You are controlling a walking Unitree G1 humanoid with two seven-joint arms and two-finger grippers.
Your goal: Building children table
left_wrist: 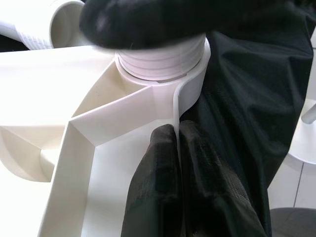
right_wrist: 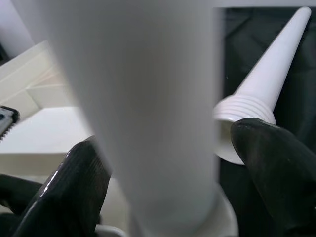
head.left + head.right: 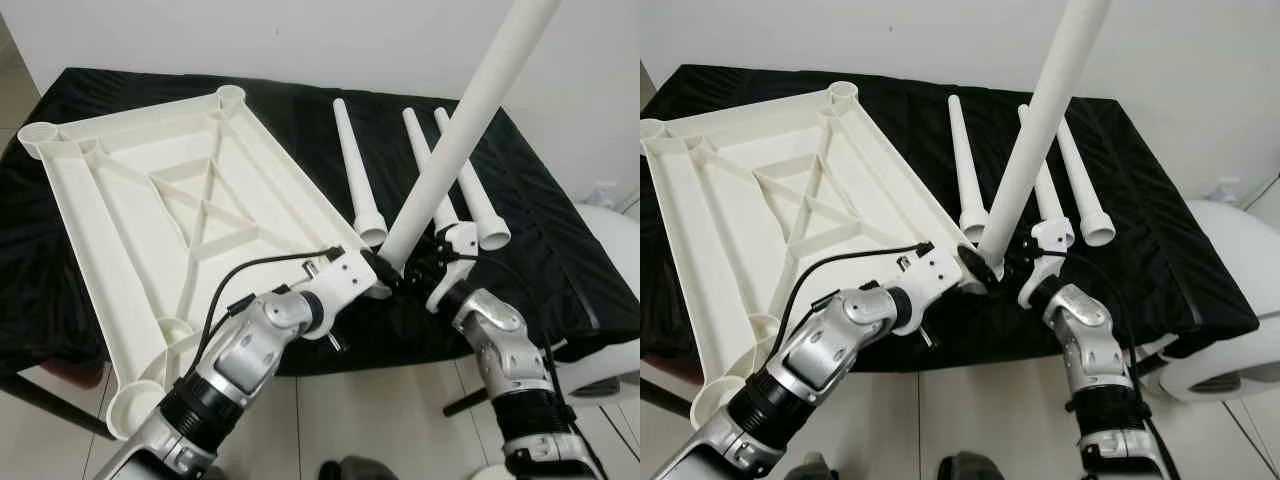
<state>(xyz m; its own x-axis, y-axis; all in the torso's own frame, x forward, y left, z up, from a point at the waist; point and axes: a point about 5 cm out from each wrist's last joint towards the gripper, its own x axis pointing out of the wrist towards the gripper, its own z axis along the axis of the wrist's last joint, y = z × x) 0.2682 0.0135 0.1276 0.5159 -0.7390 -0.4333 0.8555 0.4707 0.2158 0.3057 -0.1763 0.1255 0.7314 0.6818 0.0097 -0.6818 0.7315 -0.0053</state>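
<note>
One large white tabletop [image 3: 150, 230] lies upside down on a black cloth [image 3: 560, 250] over a table, its ribbed underside facing you and a round socket at each corner. Three loose white legs [image 3: 355, 170] lie side by side on the cloth to its right, wide threaded ends toward you. A fourth leg [image 3: 470, 120] stands tilted, leaning up and to the right, its threaded end sitting in the near right corner socket [image 1: 163, 69].

Your left claw [image 1: 175, 163] is closed on the tabletop's thin rim just beside that socket, bracing it. Your right claw [image 2: 163, 182] has a finger [image 2: 276, 168] on either side of the standing leg near its base; you are not gripping it.

The main risk is cross-threading: the leg looks off-axis, so turning it now could jam or chew the plastic threads. A leg turned too hard could drag the light tabletop along the cloth if your left grip slips. The nearest loose leg lies close to your right wrist and could be knocked rolling.
</note>
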